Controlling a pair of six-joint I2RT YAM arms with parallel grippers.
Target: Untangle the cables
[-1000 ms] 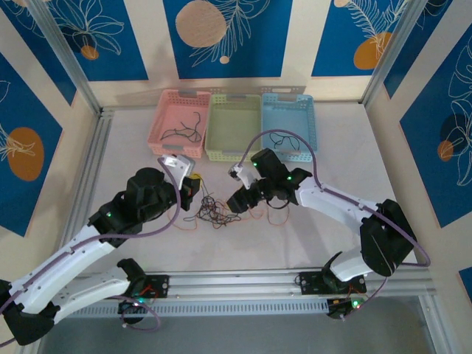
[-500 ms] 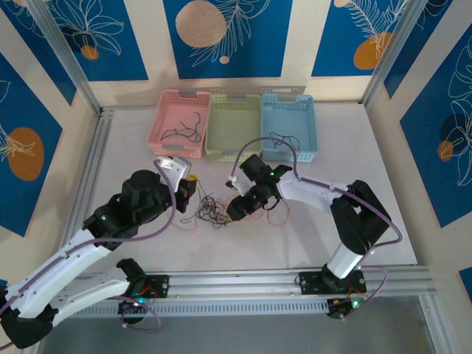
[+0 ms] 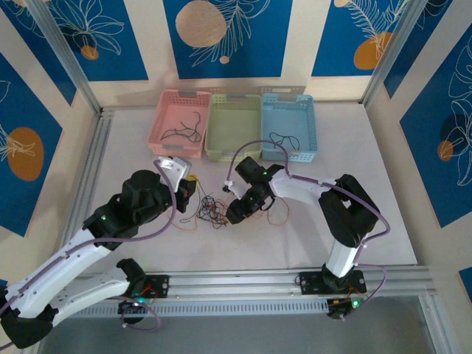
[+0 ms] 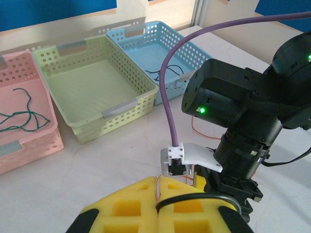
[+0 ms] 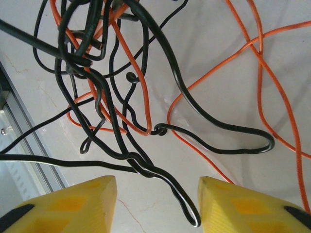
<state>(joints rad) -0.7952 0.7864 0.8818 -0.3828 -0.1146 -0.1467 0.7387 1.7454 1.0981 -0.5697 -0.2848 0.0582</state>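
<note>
as your right gripper [image 5: 158, 194] has slid down onto the cables [image 3: 214, 210], its fingers [image 5: 80, 201] stand apart astride a black loop [image 5: 184, 213], nothing clamped. your left gripper [image 4: 158, 206] is pressed together on a black cable [image 4: 158, 187]. the knot lies on the table [image 3: 133, 151] between both, so a pull-apart looks imminent. one black strand [image 3: 284, 141] already rests in the blue basket [image 3: 313, 122]. no readable writing anywhere.

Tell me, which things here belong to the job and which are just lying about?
Job: tangled cables, left gripper shut on a strand, right gripper open above them.
Lying about: pink basket, green basket, blue basket.
</note>
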